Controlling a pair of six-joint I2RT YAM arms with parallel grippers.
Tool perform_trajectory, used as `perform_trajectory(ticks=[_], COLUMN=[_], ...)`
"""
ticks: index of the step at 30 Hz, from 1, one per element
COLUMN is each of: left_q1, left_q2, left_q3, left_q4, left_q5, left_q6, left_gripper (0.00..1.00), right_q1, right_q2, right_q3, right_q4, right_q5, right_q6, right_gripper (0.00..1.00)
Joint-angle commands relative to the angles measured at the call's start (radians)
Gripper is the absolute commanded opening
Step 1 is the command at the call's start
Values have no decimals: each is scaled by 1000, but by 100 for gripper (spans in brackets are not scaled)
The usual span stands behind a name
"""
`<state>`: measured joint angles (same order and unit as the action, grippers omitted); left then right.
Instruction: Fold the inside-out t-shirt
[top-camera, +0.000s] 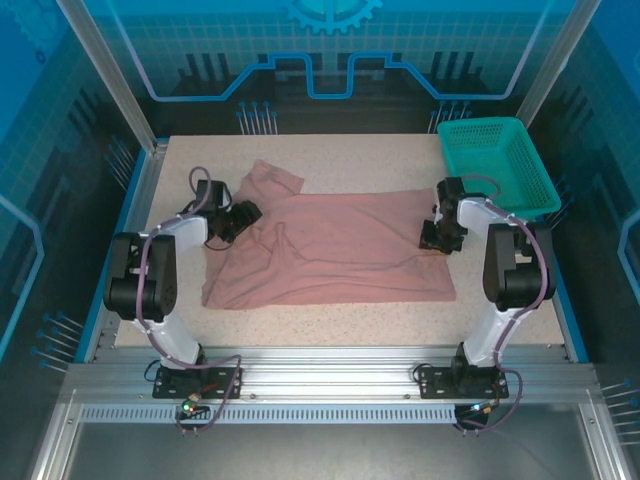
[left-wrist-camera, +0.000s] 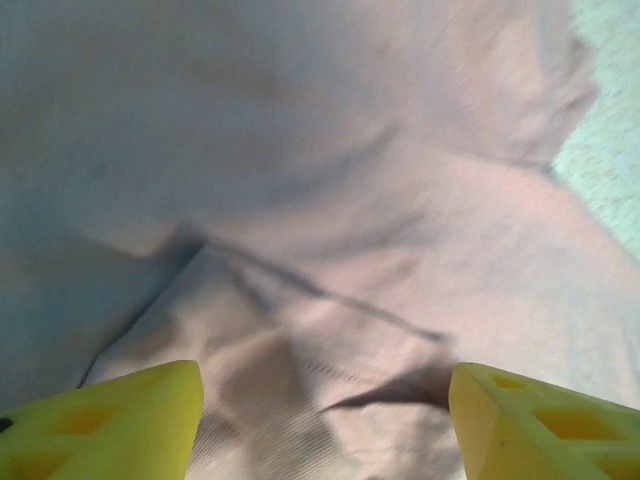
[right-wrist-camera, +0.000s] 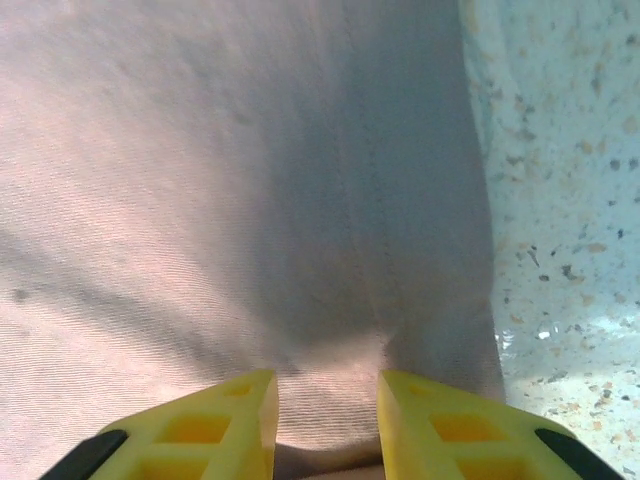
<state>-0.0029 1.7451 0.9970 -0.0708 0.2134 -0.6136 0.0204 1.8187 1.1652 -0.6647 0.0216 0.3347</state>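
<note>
The pink t-shirt (top-camera: 340, 250) lies spread across the middle of the table (top-camera: 330, 320), rumpled at its left end. The left gripper (top-camera: 248, 213) sits at that left edge, fingers spread wide over the cloth (gripping nothing). The right gripper (top-camera: 435, 240) is part open over the cloth by the shirt's right edge. A teal basket (top-camera: 500, 165) stands at the upper right.

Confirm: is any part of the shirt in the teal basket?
No, the t-shirt lies spread on the table, and the teal basket at the far right corner has no cloth in it.
</note>
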Motion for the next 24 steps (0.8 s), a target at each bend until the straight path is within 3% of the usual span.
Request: perform_trajectory(ticks=[1,6,14,24], left_q1=[9,22,23,9], left_q2=[51,259,596,974], left_q3=[156,468,998,1631], left_q4=[-5,-155,-439,-756], left_q5=[-61,-83,-92,-120], left_q6=[116,233,399,490], left_gripper=[68,68,69,69], right_q1=[58,129,143,149], right_q2=[-38,-20,-58,-46], right_q3=[86,155,119,117], right_q4=[37,57,145,129], right_q5=[-31,1,-42,-31], right_q6=[-22,-58,-79,-79], right_gripper=[35,41,54,54])
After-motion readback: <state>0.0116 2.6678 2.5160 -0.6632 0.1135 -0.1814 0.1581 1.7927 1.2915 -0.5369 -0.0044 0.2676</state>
